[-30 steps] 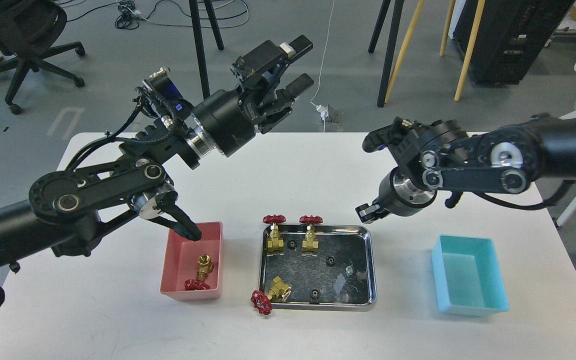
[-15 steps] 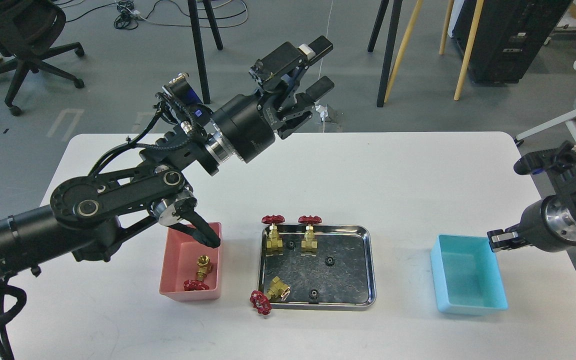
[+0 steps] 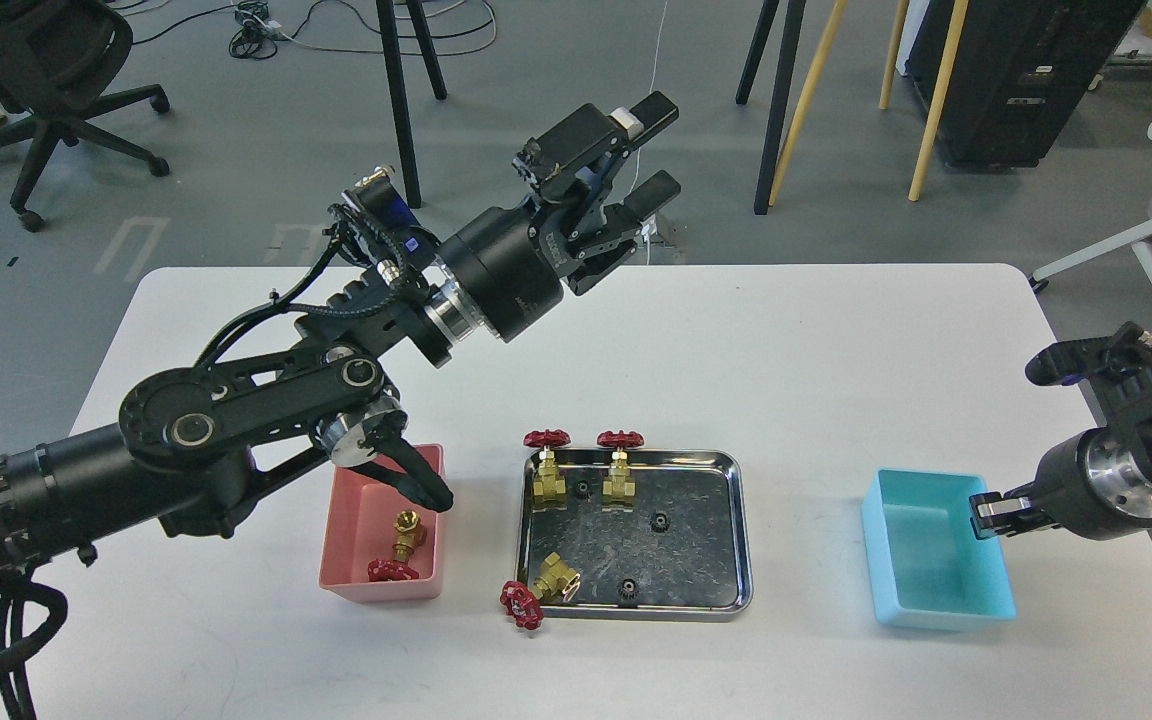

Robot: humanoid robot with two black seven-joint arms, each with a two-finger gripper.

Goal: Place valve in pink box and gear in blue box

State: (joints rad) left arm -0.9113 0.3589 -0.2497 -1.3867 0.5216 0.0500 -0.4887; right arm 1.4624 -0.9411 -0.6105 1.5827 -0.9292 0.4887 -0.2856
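Nearest me, a brass valve with red handwheel (image 3: 401,545) lies in the salmon-pink plastic box (image 3: 336,545), below and well short of my left claw (image 3: 654,148). Three more valves and tiny black toothed gears (image 3: 625,589) sit in the shiny steel tray (image 3: 741,530) on the white desk (image 3: 736,350). My right claw (image 3: 988,507) hangs over the turquoise-blue box's (image 3: 936,600) right rim; I cannot tell its spread. Farthest, my left claw gapes wide, empty.

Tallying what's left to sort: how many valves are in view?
4. One valve lies in the pink box; two stand at the steel tray's far edge; one hangs over its near-left corner.
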